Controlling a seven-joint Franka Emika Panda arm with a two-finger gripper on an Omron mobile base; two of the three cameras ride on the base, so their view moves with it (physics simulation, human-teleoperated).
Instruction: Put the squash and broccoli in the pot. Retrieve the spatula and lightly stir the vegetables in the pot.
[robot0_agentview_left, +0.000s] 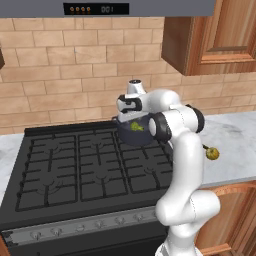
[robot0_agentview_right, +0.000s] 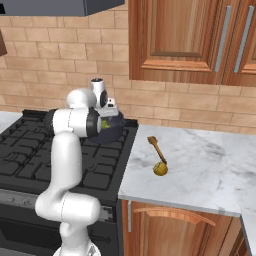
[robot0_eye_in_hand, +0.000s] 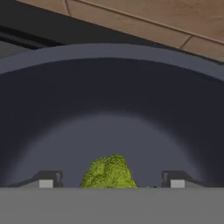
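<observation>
The dark blue-grey pot (robot0_agentview_left: 134, 137) (robot0_agentview_right: 114, 132) stands on the stove's back right burner. Inside it lies the bumpy green broccoli (robot0_agentview_left: 136, 127) (robot0_agentview_right: 105, 125) (robot0_eye_in_hand: 108, 172) on the pot floor (robot0_eye_in_hand: 109, 87). My gripper (robot0_agentview_left: 132, 118) (robot0_agentview_right: 107, 115) (robot0_eye_in_hand: 111, 181) hangs over the pot mouth, pointing down, open. Its fingertips stand wide apart on either side of the broccoli without touching it. On the marble counter to the right, the pale yellow squash (robot0_agentview_left: 213, 153) (robot0_agentview_right: 160, 169) rests at the near end of the brown wooden spatula (robot0_agentview_right: 154, 147).
The black stove (robot0_agentview_left: 75, 170) spreads left of the pot with bare grates. The marble counter (robot0_agentview_right: 205, 165) runs to the right. Wooden wall cabinets (robot0_agentview_right: 185, 40) hang above it, and a brick wall (robot0_agentview_left: 60, 75) rises behind the stove.
</observation>
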